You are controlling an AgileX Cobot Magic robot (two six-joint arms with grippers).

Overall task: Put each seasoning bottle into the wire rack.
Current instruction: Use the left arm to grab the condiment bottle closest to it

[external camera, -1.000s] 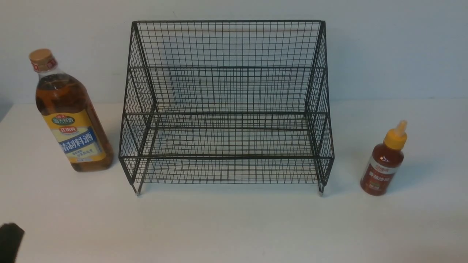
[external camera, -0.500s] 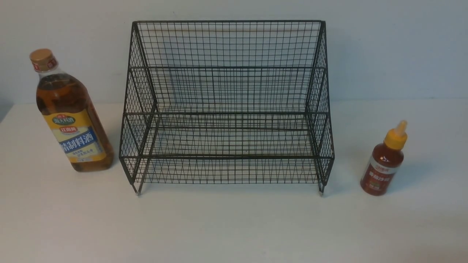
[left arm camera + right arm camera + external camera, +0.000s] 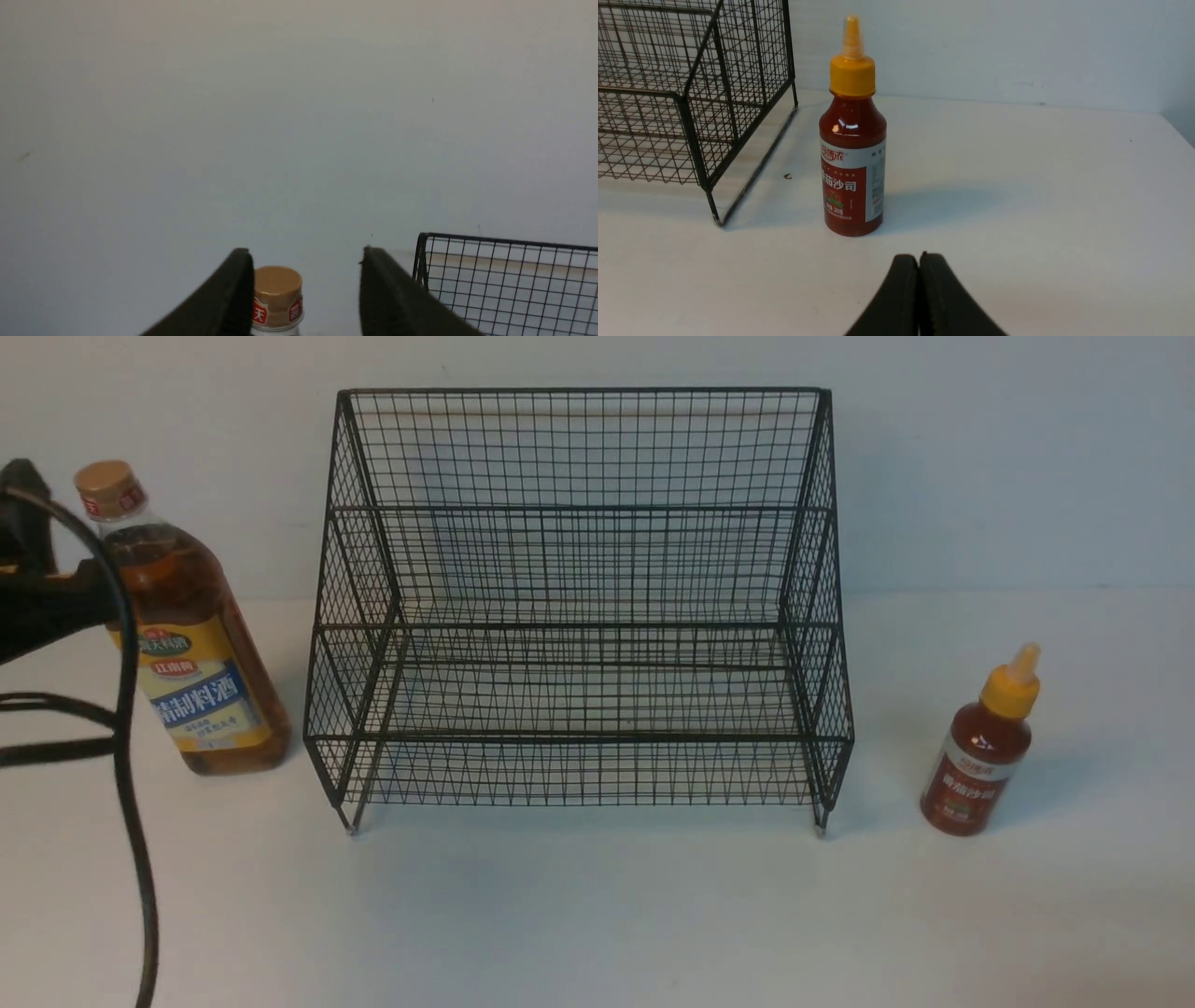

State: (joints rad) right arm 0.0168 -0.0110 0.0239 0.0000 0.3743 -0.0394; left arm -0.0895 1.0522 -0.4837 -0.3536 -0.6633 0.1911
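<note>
Jaws of left arm (image 3: 42,602) apart, tan cap (image 3: 277,289) beyond (wrist view only)

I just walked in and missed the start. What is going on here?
A robot is to put two bottles into the rack, which holds nothing yet. The tall bottle stands on the table left of it, the red bottle right of it. The left gripper is open and lined up with the tall bottle's cap, not gripping. The right gripper is shut, short of the red bottle.
</note>
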